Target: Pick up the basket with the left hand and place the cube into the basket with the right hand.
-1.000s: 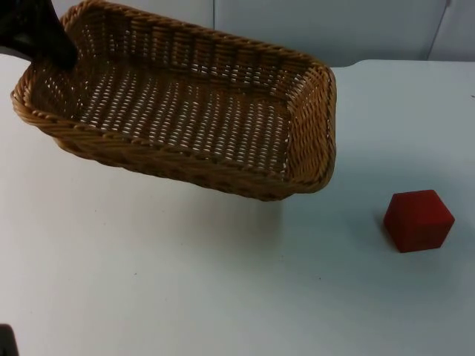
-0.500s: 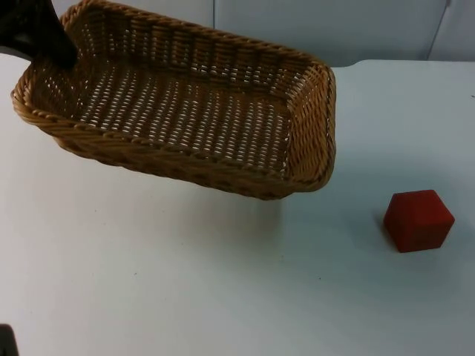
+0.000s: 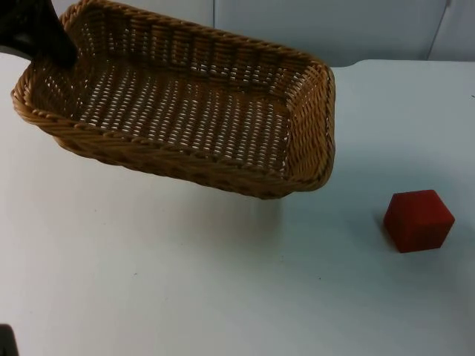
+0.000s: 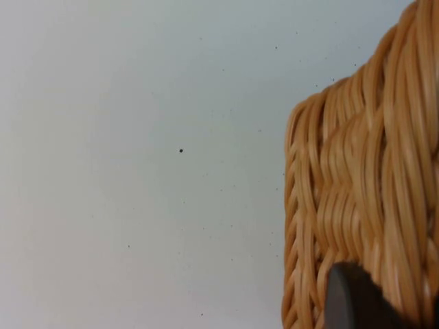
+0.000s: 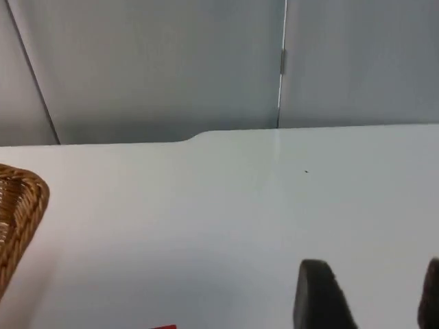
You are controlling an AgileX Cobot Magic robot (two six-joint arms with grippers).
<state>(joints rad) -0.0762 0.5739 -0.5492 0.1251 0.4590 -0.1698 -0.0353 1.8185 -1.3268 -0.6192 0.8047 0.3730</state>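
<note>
From above, the left gripper (image 3: pixel 46 43) grips the far-left corner of the wicker basket (image 3: pixel 185 111), which hangs tilted over the white table (image 3: pixel 185 282); the red cube (image 3: pixel 418 220) sits well apart to the right. The left wrist view shows a fingertip (image 4: pixel 350 301) against the weave. The right gripper (image 5: pixel 370 298) appears parted, probably waiting above the table.

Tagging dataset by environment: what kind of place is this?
Likely a lab test bench, not a home: a bare white table top ending at a grey partition wall, with just a wicker basket held by the left tool and a red cube.
</note>
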